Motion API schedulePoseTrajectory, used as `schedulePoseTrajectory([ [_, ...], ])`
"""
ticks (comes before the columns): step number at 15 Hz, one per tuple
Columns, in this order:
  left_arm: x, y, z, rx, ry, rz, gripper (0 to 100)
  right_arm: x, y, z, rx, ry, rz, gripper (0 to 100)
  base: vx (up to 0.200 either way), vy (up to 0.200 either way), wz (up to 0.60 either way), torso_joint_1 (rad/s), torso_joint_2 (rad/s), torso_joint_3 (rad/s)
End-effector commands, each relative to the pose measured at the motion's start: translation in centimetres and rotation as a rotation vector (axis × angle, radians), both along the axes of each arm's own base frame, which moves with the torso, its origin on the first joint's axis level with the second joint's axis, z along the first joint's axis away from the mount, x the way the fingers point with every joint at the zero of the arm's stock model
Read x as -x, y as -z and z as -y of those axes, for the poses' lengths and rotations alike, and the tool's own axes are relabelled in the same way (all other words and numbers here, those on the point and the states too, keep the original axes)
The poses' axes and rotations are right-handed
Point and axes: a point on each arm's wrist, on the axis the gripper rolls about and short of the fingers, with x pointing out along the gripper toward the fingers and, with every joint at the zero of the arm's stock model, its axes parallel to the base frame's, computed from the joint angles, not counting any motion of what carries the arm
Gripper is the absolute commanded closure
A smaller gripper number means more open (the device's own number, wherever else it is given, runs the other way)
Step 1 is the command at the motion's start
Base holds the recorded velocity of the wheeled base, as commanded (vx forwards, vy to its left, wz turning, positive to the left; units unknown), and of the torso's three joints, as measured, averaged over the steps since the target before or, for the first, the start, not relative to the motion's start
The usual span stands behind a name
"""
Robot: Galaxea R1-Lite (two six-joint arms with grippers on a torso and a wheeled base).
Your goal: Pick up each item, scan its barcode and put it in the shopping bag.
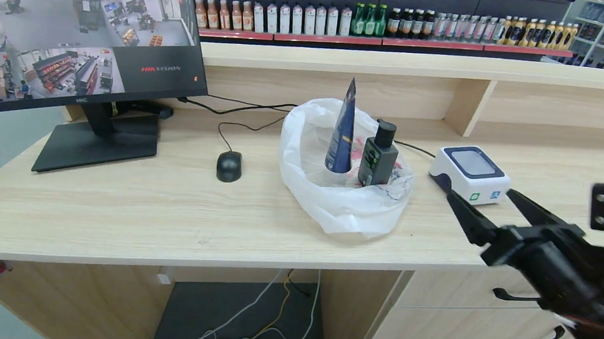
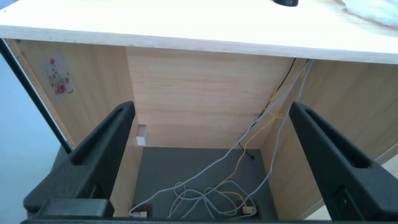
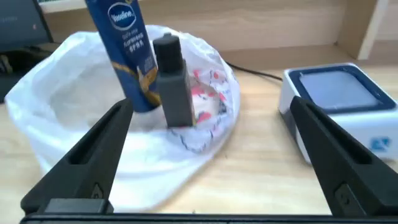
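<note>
A white plastic shopping bag (image 1: 332, 193) (image 3: 74, 112) lies open on the wooden counter. Standing inside it are a blue tube (image 1: 341, 135) (image 3: 127, 50), cap down, and a dark green bottle (image 1: 378, 156) (image 3: 172, 84) with a black cap. A white barcode scanner (image 1: 470, 173) (image 3: 339, 106) with a dark window sits to the bag's right. My right gripper (image 1: 481, 191) (image 3: 211, 155) hangs open and holds nothing, to the right of the bag and just in front of the scanner. My left gripper (image 2: 211, 155) is open in front of the counter edge, facing the kneehole.
A monitor (image 1: 75, 33) on a black stand occupies the counter's left, with a black mouse (image 1: 229, 166) and its cable between it and the bag. Loose cables (image 2: 217, 186) lie in the kneehole under the counter. Cabinet drawers (image 1: 484, 324) are below the right side.
</note>
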Motion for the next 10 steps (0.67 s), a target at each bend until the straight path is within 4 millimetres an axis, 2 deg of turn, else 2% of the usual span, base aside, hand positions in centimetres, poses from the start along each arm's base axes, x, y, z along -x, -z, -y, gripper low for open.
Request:
schedulePoseTrajectory([
  [1, 0.0, 0.0, 0.0, -0.001, -0.001, 0.000, 0, 8.2, -1.2, 3.9, -0.054, 0.001, 0.107, 0, 0.000, 0.000, 0.00, 0.000, 0.00, 0.000],
  [2, 0.0, 0.0, 0.0, -0.001, -0.001, 0.000, 0, 9.0, -1.2, 4.3, -0.049, 0.002, 0.106, 0, 0.000, 0.000, 0.00, 0.000, 0.00, 0.000],
  [4, 0.0, 0.0, 0.0, -0.001, -0.001, 0.000, 0, 13.0, -0.1, 6.2, 0.040, -0.019, 0.066, 0, 0.000, 0.000, 0.00, 0.000, 0.00, 0.000],
  [6, 0.0, 0.0, 0.0, -0.001, -0.001, 0.000, 0, 15.9, 0.6, 7.2, 0.142, -0.167, 0.073, 0, 0.000, 0.000, 0.00, 0.000, 0.00, 0.000],
  [8, 0.0, 0.0, 0.0, -0.001, -0.001, 0.000, 0, 18.5, 2.4, 8.5, 0.219, -0.227, 0.000, 0, 0.000, 0.000, 0.00, 0.000, 0.00, 0.000],
  [9, 0.0, 0.0, 0.0, -0.001, -0.001, 0.000, 0, 19.9, 4.3, 9.2, 0.282, -0.254, -0.051, 0, 0.000, 0.000, 0.00, 0.000, 0.00, 0.000],
  [10, 0.0, 0.0, 0.0, -0.002, -0.001, 0.000, 0, 20.3, 5.1, 9.4, 0.296, -0.262, -0.072, 0, 0.000, 0.000, 0.00, 0.000, 0.00, 0.000],
])
